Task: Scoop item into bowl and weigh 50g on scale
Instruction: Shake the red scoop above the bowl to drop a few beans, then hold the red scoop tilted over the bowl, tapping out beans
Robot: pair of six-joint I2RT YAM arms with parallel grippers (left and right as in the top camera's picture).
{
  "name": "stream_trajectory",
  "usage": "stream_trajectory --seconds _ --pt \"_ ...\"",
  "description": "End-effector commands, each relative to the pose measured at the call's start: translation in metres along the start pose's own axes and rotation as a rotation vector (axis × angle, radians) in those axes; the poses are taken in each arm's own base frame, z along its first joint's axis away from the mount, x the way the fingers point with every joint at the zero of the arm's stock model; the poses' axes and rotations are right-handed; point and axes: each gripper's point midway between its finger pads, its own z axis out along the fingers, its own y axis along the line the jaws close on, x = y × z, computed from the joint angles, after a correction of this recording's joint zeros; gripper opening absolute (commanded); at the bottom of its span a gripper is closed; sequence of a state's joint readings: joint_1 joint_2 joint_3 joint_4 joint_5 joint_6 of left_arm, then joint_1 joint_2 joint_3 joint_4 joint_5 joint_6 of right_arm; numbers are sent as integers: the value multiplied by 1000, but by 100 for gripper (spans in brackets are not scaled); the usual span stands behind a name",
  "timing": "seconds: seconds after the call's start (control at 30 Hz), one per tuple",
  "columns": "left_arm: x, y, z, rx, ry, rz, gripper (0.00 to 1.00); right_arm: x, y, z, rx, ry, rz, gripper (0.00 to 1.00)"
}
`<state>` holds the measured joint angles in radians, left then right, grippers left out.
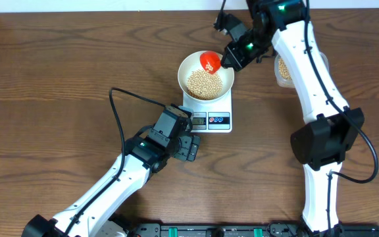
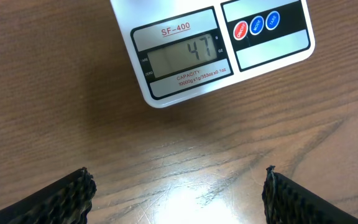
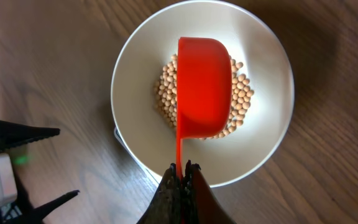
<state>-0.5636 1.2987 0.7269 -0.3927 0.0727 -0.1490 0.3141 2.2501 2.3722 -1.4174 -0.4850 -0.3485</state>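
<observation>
Beans (image 1: 204, 84): small, round, pale tan and matte. They lie in a low heap on the bottom of the bowl (image 1: 188, 66), in the upper middle of the overhead view.
Bowl: round, white, with smooth plain walls. It stands on the scale (image 1: 224, 104).
Scale: flat white rectangle with rounded corners, made of glossy plastic. Its front edge points to the bottom of the overhead view.
Display (image 2: 182, 56): grey window in a dark frame, at the upper middle of the left wrist view. It shows 47.
Buttons (image 2: 257, 24): three round ones in a row to the right of the display, one red and two blue.
Scoop (image 3: 204, 81): bright red smooth plastic, with a deep rounded cup and a thin straight handle (image 3: 179, 140). The cup hangs over the beans inside the bowl rim. The right wrist view shows only its outer side.
Right gripper (image 3: 182, 169): jaws pressed together, pinching the end of the handle, at the bottom middle of its view.
Left gripper (image 2: 177, 176): jaws spread wide, holding nothing. The dark ribbed fingers (image 2: 73, 193) show in the two lower corners. It hovers over the bare table (image 2: 55, 93), just in front of the scale.
Table: brown wood with visible grain and a soft shine.
Tub (image 1: 282, 68): clear plastic with more beans, at the upper right of the overhead view, mostly hidden behind the right arm.
</observation>
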Motion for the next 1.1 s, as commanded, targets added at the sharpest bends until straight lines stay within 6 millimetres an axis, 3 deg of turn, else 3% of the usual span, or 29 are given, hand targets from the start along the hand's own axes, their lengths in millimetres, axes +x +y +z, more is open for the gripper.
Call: stream_trajectory --seconds 0.0,0.33,1.07 --pt "-1 2 -3 -5 -9 7 89 -11 13 -23 -41 -74 -24 1" --pt "-1 2 -3 -5 -9 7 89 -9 10 -22 -14 -59 -44 1" --pt "-1 2 -2 -5 -9 7 89 0 12 -1 286 106 -152 1"
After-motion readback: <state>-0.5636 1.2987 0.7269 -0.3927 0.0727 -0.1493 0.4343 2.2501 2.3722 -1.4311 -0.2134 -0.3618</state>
